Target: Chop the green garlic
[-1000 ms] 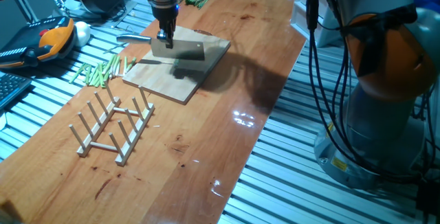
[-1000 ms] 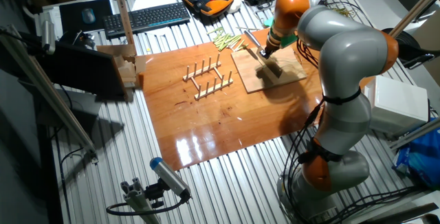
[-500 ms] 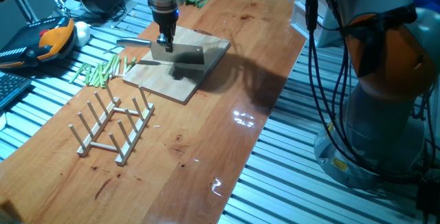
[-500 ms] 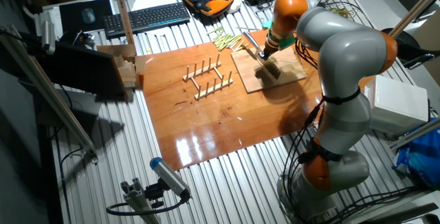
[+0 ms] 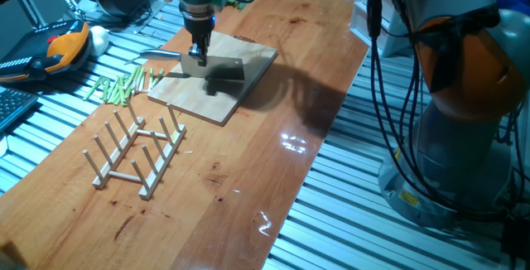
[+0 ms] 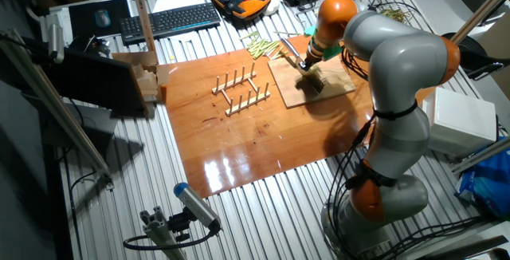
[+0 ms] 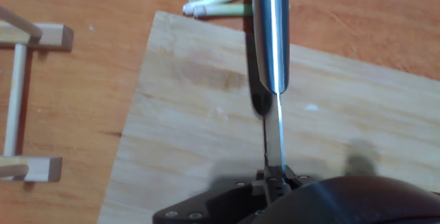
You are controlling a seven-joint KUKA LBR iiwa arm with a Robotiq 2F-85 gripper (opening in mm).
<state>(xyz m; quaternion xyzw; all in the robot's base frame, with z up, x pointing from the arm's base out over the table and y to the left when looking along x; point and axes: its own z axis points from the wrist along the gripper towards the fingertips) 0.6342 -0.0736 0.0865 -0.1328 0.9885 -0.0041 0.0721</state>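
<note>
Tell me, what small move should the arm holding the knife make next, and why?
Probably shift the knife slightly sideways over the whitish garlic bit, then press down. The jaws of the gripper clamp it edge-down over bare cutting board, with that bit just beside the blade.

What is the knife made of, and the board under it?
The knife looks like shiny bare metal: its handle mirrors the light. The cutting board looks like pale, unvarnished wood, matte, with faint grain lines, duller than the glossy table.
</note>
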